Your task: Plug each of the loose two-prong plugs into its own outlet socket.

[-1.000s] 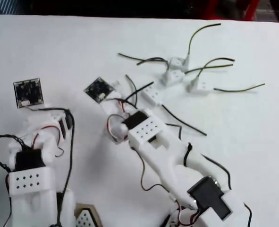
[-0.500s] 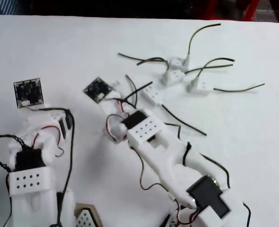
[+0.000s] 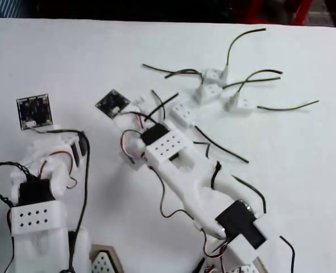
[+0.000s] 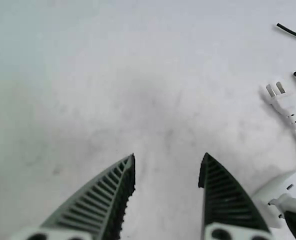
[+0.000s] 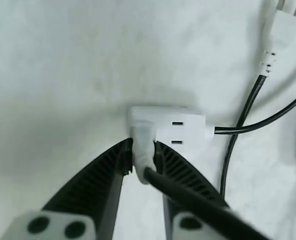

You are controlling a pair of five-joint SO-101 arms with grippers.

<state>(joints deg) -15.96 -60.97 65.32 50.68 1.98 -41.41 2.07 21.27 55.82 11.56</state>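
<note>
- We see the table (image 3: 54, 57) lit brightly and evenly from above in the high view, nearly washed out, with faint shadows.
- A dark strip of room lies beyond its far edge.
- Soft grey shade spreads ahead of the left gripper (image 4: 168, 157).
- A dim shadow rings the outlet socket (image 5: 180, 125) and the plug (image 5: 143, 162) that the right gripper (image 5: 142, 147) clasps.

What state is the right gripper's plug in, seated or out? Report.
Out: the right gripper holds the white plug against the outlet block's end, and the block's two visible slots are empty. Its prongs are hidden.
</note>
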